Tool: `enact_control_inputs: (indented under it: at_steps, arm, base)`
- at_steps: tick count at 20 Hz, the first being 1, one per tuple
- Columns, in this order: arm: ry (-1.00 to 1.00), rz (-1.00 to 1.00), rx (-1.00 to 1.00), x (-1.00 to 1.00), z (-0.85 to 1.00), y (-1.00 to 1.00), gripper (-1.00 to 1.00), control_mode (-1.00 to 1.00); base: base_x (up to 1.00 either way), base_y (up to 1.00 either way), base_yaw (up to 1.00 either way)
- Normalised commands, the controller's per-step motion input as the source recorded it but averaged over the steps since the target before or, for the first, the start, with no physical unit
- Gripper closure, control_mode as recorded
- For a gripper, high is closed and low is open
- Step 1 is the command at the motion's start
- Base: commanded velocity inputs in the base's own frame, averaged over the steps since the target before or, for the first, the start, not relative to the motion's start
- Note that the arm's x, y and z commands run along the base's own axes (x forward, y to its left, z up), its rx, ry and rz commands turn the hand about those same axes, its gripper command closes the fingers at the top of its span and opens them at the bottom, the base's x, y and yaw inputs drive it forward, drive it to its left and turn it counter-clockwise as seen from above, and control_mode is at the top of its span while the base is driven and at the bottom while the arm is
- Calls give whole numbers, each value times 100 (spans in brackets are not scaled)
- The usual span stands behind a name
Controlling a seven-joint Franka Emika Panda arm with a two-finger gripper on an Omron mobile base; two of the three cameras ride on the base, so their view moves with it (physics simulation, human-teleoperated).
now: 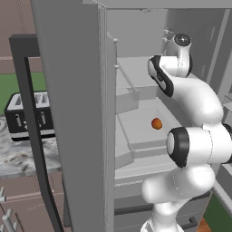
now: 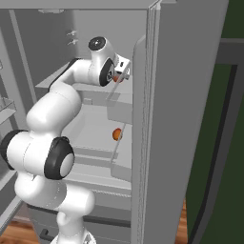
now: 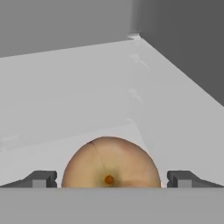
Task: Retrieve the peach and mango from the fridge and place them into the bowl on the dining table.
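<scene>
1. Hidden or cut off: lower half of the peach [image 3: 110, 162] lost behind the bottom of the hand view; in the right base view just a sliver of orange-pink peach [image 2: 117, 77] peeking past the wrist. Gripper [image 2: 120, 72] in that view largely masked by the wrist and the door edge.
2. Gripper [image 3: 112, 178] spread wide, one dark fingertip [image 3: 41, 178] on each side of the peach, neither clearly touching it; nothing clamped.
3. Counted: one peach on an upper shelf inside the fridge [image 1: 72, 90]; one smaller orange fruit [image 1: 157, 123] in a lower compartment, also seen from the right [image 2: 116, 135], too small to name with certainty. Two fingertips. One black toaster [image 1: 29, 115] beside the fridge.
4. Materials and shapes: peach rounded, matte, tan-pink with a fine seam and a small orange dot. Shelves flat, smooth, pale grey. Fridge doors grey slabs, standing open. Toaster boxy, on a grey-and-white marbled counter [image 1: 22, 156].
</scene>
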Motion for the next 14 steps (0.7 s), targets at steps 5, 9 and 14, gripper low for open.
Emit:
enact_control_inputs:
  at_steps: [5, 9, 14]
  arm:
    - [0, 0, 0, 0, -22, 0, 100, -100]
    - [0, 0, 0, 5, -19, 0, 100, -100]
    - [1, 0, 0, 12, -4, 0, 100, -100]
  base:
    - [0, 0, 0]
    - [0, 0, 0]
    - [0, 0, 0]
